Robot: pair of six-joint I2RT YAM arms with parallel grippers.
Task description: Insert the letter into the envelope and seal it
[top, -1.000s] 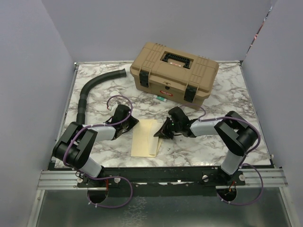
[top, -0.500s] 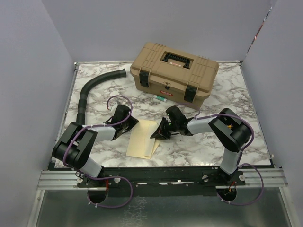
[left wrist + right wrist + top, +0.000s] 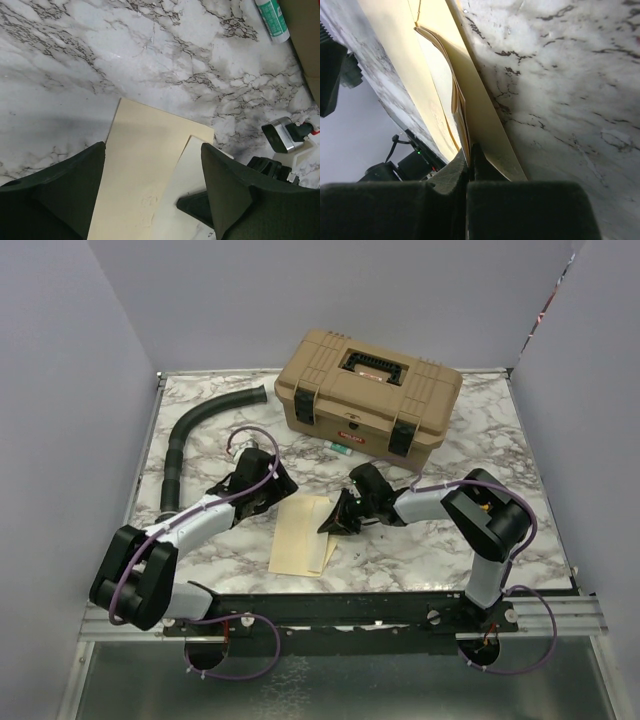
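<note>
Marble tabletop [image 3: 527, 561] with tan toolbox [image 3: 365, 390] at rear and black hose [image 3: 185, 440] at left. Envelope [image 3: 300, 535] flat toward near edge, between both arms, well apart from toolbox. Right hand [image 3: 469, 152] pinched tight on folded letter's right edge, layered sheets between its fingers. Left hand [image 3: 152, 146] spread wide above envelope, gripping nothing.
</note>
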